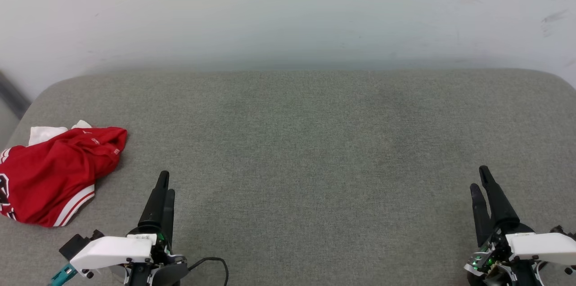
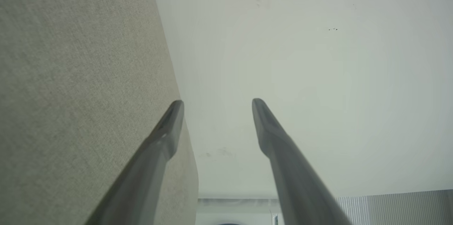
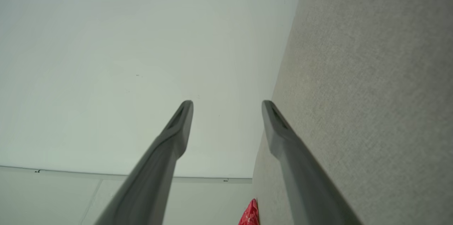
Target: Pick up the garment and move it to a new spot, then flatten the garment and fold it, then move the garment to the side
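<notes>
Step in hand, as we read it: the pick-up. The bright red thin-fabric jersey with a white sleeve and red-and-white striped trim (image 1: 58,173) lies bunched in a heap at the far left of the grey woven padded surface (image 1: 315,142). It is partly cut off by the frame edge, and is neither flat nor folded. We'd take the open grey area at centre as the new spot.

How we'd do it:
- Use the left gripper (image 1: 167,183). The jersey sits just left of it and slightly farther out.
- Swing left, tip the fingers down and pinch a raised ridge of the heap. Avoid the striped hem lying on the pad: with cloth this thin we'd likely scrape the cover and miss.
- We can't tell the layers apart in the bunch, so expect the whole bundle to come up.
- Lift clear before traversing right, or it may drag on the weave.
- The right gripper (image 1: 479,178) is well apart at the far right. Bring it in for flattening.

Pose: both arms are low at the near edge, pointing away toward the pale wall (image 1: 288,7). Each is rolled on its side, so the fingers overlap in the head view. The wrist views show both pairs of fingers (image 2: 166,140) spread apart with nothing between them. A sliver of red shows low in the right wrist view.
</notes>
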